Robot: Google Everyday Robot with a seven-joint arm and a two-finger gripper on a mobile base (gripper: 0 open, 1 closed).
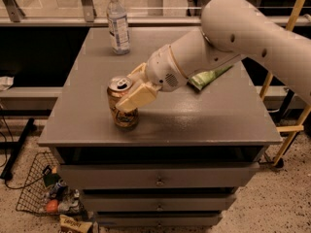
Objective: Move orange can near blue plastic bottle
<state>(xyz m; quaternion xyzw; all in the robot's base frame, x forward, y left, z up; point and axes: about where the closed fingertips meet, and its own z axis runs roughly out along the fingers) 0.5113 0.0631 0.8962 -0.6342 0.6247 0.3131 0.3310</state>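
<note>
The orange can (124,118) stands upright near the front left of the grey table (204,115); its silver top shows. My gripper (125,89) reaches in from the right and is closed around the can. One cream finger (137,96) lies across the can's near side and the other sits behind its top. The blue plastic bottle (118,24), clear with a white cap, stands upright at the table's back left, well beyond the can.
A green chip bag (210,76) lies on the table, partly under my arm. The table has drawers (160,178) below. A wire basket (43,195) with clutter sits on the floor at the left. A yellow frame (286,125) stands at the right.
</note>
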